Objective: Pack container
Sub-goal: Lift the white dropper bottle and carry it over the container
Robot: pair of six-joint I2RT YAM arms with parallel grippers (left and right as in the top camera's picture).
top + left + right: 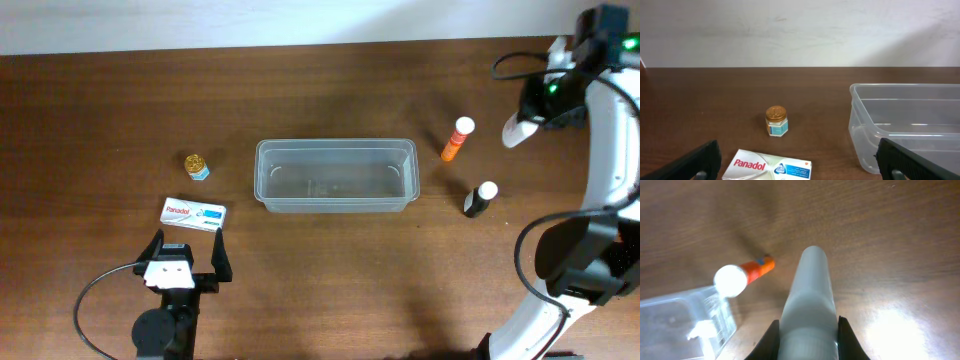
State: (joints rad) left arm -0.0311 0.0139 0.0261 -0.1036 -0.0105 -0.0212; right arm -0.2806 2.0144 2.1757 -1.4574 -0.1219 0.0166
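The container [335, 146] sits in the middle of the desk [100, 120], long side across my view, open top up, with nothing inside that I can see. It is a clear plastic tub with thin walls, rounded corners and a rolled rim. I judge it light and a bit springy, so a nudge from an arm would probably make it skate on the smooth dark wood. If I had to steady it, I'd pinch the rim on a short end wall, where the corners stiffen it. The long walls would likely bow.

My right pincer [806, 335] is clamped on a white bottle [807, 290], a smooth matte cylinder with a rounded end, one finger on each side. It appears to be lifted above the desk, off to the container's far right. That surface looks slippery, so I'd keep the grip firm.

My left pincer [188, 250] stands wide apart with nothing in it, just short of the Panadol box [194, 212], a flat glossy carton. Beyond the box is a small jar [196, 165] with a gold lid, probably glass. To the right of the container are an orange tube [456, 141] with a white cap and a black bottle [479, 200] with a white cap.
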